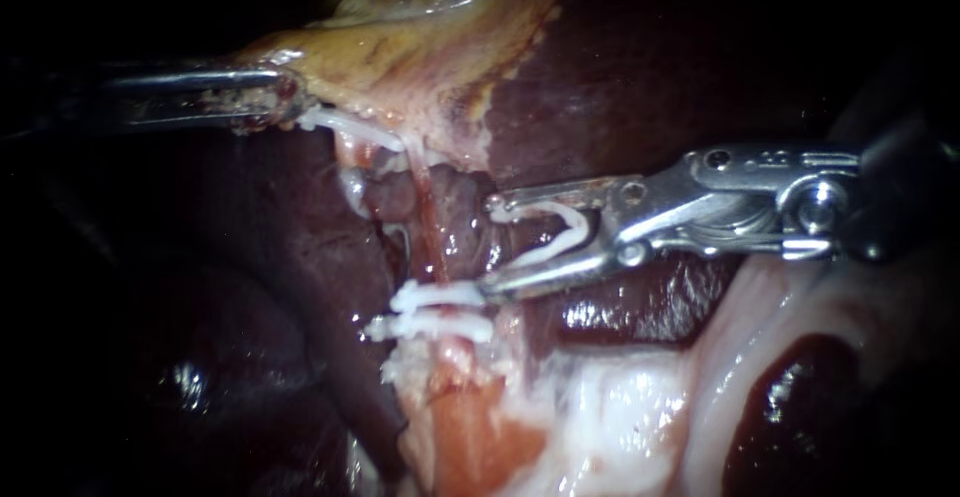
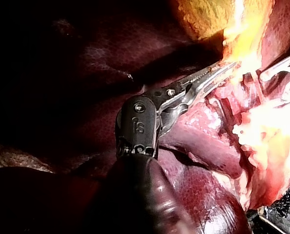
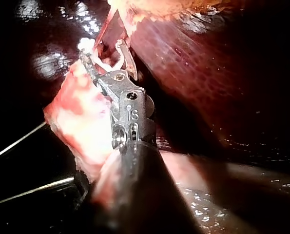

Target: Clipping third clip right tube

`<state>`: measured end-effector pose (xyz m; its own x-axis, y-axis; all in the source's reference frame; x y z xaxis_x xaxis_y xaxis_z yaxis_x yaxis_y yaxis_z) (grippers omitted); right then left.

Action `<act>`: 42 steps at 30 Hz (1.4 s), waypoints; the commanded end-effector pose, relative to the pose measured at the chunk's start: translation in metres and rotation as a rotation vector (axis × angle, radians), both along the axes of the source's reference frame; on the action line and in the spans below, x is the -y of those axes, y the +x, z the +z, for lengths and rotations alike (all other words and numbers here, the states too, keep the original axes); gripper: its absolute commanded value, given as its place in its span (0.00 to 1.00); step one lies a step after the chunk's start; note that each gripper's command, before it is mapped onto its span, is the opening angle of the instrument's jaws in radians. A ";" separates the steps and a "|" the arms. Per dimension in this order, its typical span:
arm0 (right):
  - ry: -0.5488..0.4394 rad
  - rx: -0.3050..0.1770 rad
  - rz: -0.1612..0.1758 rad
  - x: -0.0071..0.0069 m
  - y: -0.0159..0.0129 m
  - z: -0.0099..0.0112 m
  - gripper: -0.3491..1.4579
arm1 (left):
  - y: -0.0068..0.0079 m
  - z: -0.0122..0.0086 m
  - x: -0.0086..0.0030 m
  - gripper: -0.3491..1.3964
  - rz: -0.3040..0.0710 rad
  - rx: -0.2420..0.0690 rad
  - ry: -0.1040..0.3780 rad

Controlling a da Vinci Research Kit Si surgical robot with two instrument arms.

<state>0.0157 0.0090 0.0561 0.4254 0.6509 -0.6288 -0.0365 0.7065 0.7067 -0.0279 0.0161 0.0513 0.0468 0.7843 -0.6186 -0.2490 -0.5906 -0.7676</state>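
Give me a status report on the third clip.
Left instrument holds gallbladder. Right instrument carries open clip, not yet around tube. Two clips already on it; nothing blocking.

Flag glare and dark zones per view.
Endoscope view: left instrument in shadow, glints on right instrument. Left wrist view: glare washes out the gallbladder ahead of the instrument. Right wrist view: scattered glints on the liver; clip well lit.

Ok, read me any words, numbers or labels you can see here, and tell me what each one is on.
Liver, gallbladder, clips on the tube, clip in the right instrument: no text.
Left instrument: a small stamped mark on its wrist housing, not clear enough to quote.
Right instrument: the same kind of mark on its wrist housing, not clear enough to quote.
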 end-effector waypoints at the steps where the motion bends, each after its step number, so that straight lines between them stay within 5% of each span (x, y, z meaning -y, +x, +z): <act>1: 0.002 0.003 0.002 0.0000 0.0004 0.0002 0.46 | 0.0000 0.0000 0.0000 0.00 0.000 0.000 0.000; 15: 0.029 0.005 0.042 -0.0008 0.0043 0.0014 0.46 | -0.0002 0.0001 0.0001 0.00 -0.001 -0.001 -0.001; 24: 0.067 -0.054 0.099 -0.0011 0.0063 0.0015 0.46 | -0.0002 0.0001 0.0001 0.00 -0.001 -0.001 -0.001; 29: 0.096 -0.117 0.129 -0.0014 0.0069 0.0002 0.47 | -0.0002 0.0002 0.0001 0.00 -0.001 -0.001 -0.001; 42: 0.136 -0.194 0.127 -0.0021 0.0070 -0.0046 0.46 | -0.0001 0.0006 0.0001 0.00 0.000 -0.001 -0.003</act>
<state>0.0227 0.0112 0.0514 0.2144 0.7761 -0.5931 0.0281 0.6020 0.7980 -0.0280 0.0161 0.0518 0.0463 0.7829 -0.6204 -0.2503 -0.5922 -0.7659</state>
